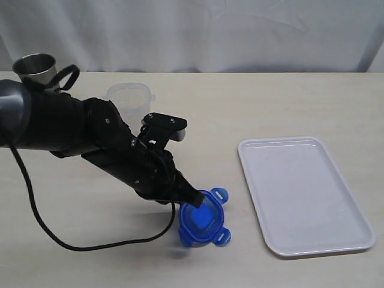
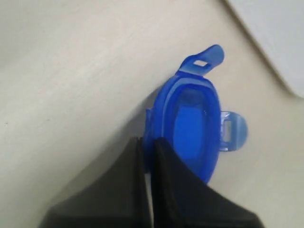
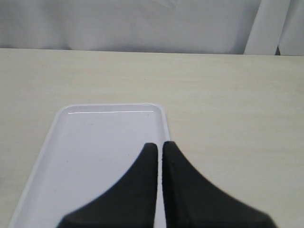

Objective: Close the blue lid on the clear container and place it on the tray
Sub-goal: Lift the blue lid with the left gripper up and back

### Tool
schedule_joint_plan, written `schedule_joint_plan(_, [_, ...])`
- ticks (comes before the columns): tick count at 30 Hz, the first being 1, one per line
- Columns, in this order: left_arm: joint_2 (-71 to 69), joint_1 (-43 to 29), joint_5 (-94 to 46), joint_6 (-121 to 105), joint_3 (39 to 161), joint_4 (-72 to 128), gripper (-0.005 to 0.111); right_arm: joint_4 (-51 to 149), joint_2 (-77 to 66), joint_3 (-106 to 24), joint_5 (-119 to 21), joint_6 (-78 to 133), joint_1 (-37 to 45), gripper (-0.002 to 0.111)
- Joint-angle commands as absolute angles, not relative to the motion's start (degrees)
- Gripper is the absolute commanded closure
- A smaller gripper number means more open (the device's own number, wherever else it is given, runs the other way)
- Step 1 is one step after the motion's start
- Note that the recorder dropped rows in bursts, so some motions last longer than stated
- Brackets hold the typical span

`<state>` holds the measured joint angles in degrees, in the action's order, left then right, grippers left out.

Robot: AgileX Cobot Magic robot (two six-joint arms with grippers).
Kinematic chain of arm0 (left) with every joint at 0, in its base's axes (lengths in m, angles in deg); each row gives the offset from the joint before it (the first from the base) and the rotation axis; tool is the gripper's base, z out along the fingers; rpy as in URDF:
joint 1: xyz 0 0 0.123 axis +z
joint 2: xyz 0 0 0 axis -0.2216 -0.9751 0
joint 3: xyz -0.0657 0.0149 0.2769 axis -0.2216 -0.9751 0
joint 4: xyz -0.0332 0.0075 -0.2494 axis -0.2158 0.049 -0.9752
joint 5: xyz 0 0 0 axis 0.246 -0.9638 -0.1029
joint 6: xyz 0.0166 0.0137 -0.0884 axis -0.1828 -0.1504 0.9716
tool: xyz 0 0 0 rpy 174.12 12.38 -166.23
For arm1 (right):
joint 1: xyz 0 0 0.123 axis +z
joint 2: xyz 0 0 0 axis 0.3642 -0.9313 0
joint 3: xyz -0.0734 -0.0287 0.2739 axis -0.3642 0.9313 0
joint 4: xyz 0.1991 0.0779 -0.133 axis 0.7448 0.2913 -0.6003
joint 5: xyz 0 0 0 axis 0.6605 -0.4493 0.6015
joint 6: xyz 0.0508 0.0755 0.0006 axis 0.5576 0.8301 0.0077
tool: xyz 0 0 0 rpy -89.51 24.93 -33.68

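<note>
Exterior view: the left fingers [image 1: 187,194] pinch the rim of the blue lid [image 1: 201,225], which is tilted. The clear container [image 1: 129,99] stands at its 10 o'clock, the tray [image 1: 303,198] at 3 o'clock.

Left wrist view: the hold is a thin edge pinch, so carry slowly and level the lid over the mouth.

Right wrist view: the right fingers [image 3: 190,199] are closed and empty, short of the tray.

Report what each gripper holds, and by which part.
Left gripper pinches the blue lid by its rim. Right gripper is shut, holding nothing.
</note>
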<state>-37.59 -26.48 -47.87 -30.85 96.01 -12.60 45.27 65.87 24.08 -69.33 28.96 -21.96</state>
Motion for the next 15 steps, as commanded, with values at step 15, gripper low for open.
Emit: schedule_joint_plan(15, [-13.3,-26.6,-45.1,-45.9,96.0,-11.8,0.107,45.3,66.2,24.3,-69.1,28.7,-21.9,0.104])
